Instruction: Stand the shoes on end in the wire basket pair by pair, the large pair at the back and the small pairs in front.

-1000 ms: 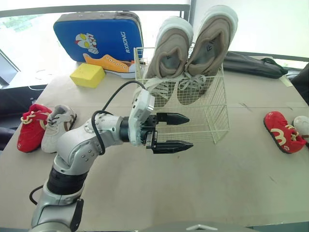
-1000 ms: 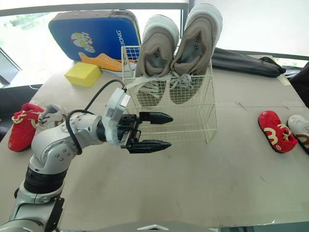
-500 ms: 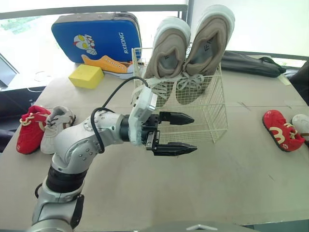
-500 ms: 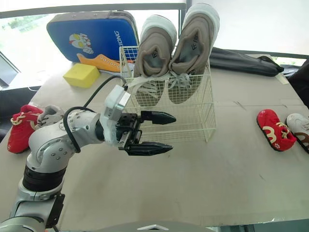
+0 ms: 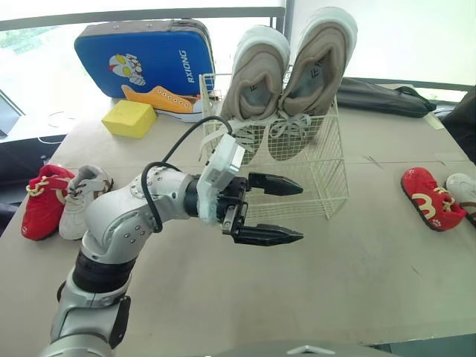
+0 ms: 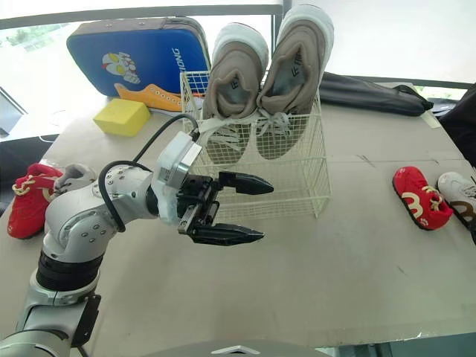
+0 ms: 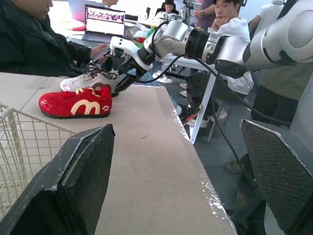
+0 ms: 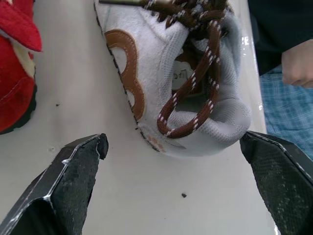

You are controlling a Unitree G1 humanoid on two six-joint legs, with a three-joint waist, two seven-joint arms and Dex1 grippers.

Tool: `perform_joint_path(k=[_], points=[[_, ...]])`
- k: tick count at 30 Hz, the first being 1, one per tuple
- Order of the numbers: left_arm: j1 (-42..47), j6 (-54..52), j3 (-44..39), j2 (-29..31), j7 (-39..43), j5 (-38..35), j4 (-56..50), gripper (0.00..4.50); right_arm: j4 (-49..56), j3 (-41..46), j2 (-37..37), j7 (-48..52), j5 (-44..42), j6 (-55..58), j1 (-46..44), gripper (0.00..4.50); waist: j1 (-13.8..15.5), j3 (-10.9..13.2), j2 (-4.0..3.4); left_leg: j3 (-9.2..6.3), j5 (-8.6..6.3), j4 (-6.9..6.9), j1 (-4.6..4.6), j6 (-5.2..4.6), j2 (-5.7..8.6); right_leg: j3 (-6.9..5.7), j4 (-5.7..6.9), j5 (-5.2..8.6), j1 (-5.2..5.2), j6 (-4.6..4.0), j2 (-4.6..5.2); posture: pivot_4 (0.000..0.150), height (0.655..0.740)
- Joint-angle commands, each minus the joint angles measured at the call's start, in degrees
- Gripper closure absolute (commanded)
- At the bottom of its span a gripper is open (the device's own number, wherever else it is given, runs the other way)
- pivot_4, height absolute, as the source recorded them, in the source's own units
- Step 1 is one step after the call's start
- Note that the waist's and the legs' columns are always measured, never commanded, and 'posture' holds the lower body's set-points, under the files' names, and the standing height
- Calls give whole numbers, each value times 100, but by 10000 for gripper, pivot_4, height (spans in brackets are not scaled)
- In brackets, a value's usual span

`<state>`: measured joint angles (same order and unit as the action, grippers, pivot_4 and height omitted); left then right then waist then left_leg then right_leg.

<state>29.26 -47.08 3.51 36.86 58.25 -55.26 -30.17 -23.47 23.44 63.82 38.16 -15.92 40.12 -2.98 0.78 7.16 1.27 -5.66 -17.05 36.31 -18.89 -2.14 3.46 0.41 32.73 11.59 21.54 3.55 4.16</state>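
Nearest, the left gripper (image 5: 297, 213) is hovering over the pale brown bench (image 5: 357, 282), just in front of the white wire basket (image 5: 320, 186). Its two black fingers are spreading wide apart and are holding nothing.

At the left edge of the bench, a small red shoe (image 5: 41, 201) and a small white and grey shoe (image 5: 82, 197) are lying side by side, touching each other. At the right edge, another small red shoe with a pale curved mark (image 5: 428, 199) is lying beside a small white shoe with brown trim and brown laces (image 8: 171, 73). The right gripper (image 8: 172, 142) is hanging just above this white shoe, wide open and empty, one finger on each side of its heel.

In the basket, the large pair of beige shoes with white soles (image 5: 256, 67) is standing on end at the back, heels up and well above the rim, openings facing forward, white laces hanging inside the wire.

Behind, a yellow block (image 5: 130, 119) is sitting to the left of the basket, and an orange sneaker (image 5: 160, 100) is lying in front of a blue padded case (image 5: 145, 56).
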Motion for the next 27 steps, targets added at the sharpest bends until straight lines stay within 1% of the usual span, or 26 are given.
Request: perform_joint_path(k=[1,6,7,9,10,16,17,18,23,26,27], points=[[105,51,-65,-18,-63,-61,-128,115,71,109,43,-123,112,73,-81,0,4,0,1,-1,0,0,0,0,0,0,0,0,0,-1,0,1500,7400],[73,39,-68,-42,-155,-100,-173,115,31,109,0,-227,152,172,-133,0,4,0,1,-2,0,0,-2,0,0,0,-2,-9,0,-14,0,1500,7400],[74,42,-62,-50,-167,-100,-176,9,4,68,20,-246,184,205,-157,2593,2,0,0,0,0,0,-1,0,1,2,-2,-8,0,-14,0,1500,7400],[80,47,-48,-71,-188,-93,-179,0,-61,-13,68,-270,253,248,-202,8459,0,0,0,2,0,0,0,0,1,4,-1,-7,0,-12,0,1500,7400],[76,54,-47,-74,-187,-89,-175,0,-81,-29,72,-288,267,296,-233,12666,-1,0,1,2,0,0,0,0,1,4,-1,-7,0,-11,0,1500,7400],[48,74,-29,-141,-244,-72,-171,0,-101,-53,57,-191,270,407,-368,41689,3,0,1,3,0,0,1,0,1,8,0,-4,0,-7,-2,1500,7400],[43,76,-34,-152,-259,-71,-167,0,-64,-47,55,-164,254,430,-363,44347,3,0,0,3,0,0,0,0,1,8,-1,-4,0,-7,-2,1500,7400],[37,79,-38,-162,-272,-69,-165,0,-40,-35,57,-149,248,440,-355,44923,2,0,1,4,0,0,0,0,1,9,-1,-4,0,-7,-2,1500,7400],[2,92,-58,-206,-333,-67,-162,0,126,175,90,-77,196,503,-197,44923,2,-1,2,3,0,0,1,0,1,9,0,-5,0,-8,-2,1500,7400],[-22,96,-75,-223,-361,-71,-146,0,434,516,77,-85,125,596,56,44923,6,-1,1,1,0,0,0,0,1,11,0,-3,0,-5,-2,1500,7400],[-35,82,-95,-243,-398,-96,-133,0,678,743,47,-80,87,620,232,44923,6,0,-2,0,0,0,0,0,1,11,0,1,0,2,-2,1500,7400]])
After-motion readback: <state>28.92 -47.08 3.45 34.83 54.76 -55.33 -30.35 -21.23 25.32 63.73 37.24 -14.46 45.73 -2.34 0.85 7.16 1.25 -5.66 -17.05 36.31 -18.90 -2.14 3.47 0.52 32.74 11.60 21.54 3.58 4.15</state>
